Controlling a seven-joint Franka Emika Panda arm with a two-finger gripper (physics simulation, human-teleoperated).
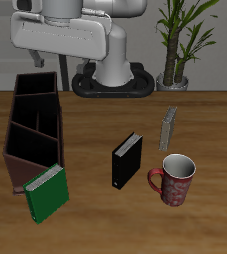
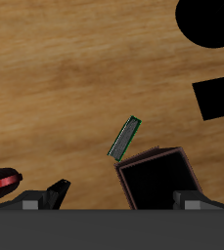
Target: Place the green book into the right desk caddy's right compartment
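Exterior view: nearest the front edge, the green book (image 1: 46,193) stands upright by the caddy's (image 1: 32,127) near end; mug (image 1: 175,179) and black book (image 1: 127,160) farther along. Gripper is open.

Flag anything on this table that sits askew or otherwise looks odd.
The thin bright-green hardcover book stands upright by the front end of the long dark-brown wooden desk caddy, outside its compartments. The black book, grey book and red patterned mug stand upright.

Green book (image 1: 47,192) (upright) by right desk caddy's (image 1: 26,99) front end
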